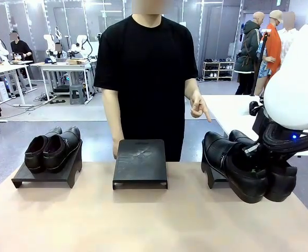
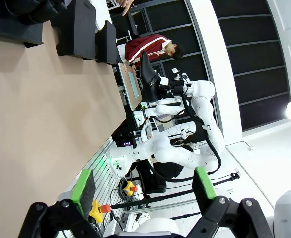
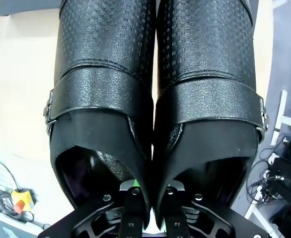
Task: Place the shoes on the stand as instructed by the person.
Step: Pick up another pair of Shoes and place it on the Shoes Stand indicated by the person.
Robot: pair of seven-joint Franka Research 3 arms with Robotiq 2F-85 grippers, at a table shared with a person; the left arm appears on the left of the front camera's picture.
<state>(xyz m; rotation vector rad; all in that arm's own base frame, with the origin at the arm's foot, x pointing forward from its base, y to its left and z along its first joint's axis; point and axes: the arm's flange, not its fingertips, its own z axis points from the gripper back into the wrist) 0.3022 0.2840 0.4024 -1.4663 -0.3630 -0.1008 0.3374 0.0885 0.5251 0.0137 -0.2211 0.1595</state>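
Observation:
One pair of black shoes [image 1: 53,149] rests on the left stand [image 1: 46,176]. The middle stand [image 1: 140,164] is bare. My right gripper [image 1: 260,156] is shut on the second pair of shoes [image 1: 240,168], holding it in the air in front of the right stand [image 1: 208,172], toes pointing away from me. In the right wrist view the fingers [image 3: 133,198] pinch the two inner walls of the pair of shoes [image 3: 103,99] together. The person [image 1: 146,68] stands behind the middle stand, one hand [image 1: 198,106] pointing down toward the right stand. My left gripper [image 2: 143,191] is open, off the table's near edge.
The tan table [image 1: 143,220] has free room in front of the stands. The stands [image 2: 78,25] lie at the top of the left wrist view beside the table [image 2: 41,114]. A white table [image 1: 233,110] stands behind at the right.

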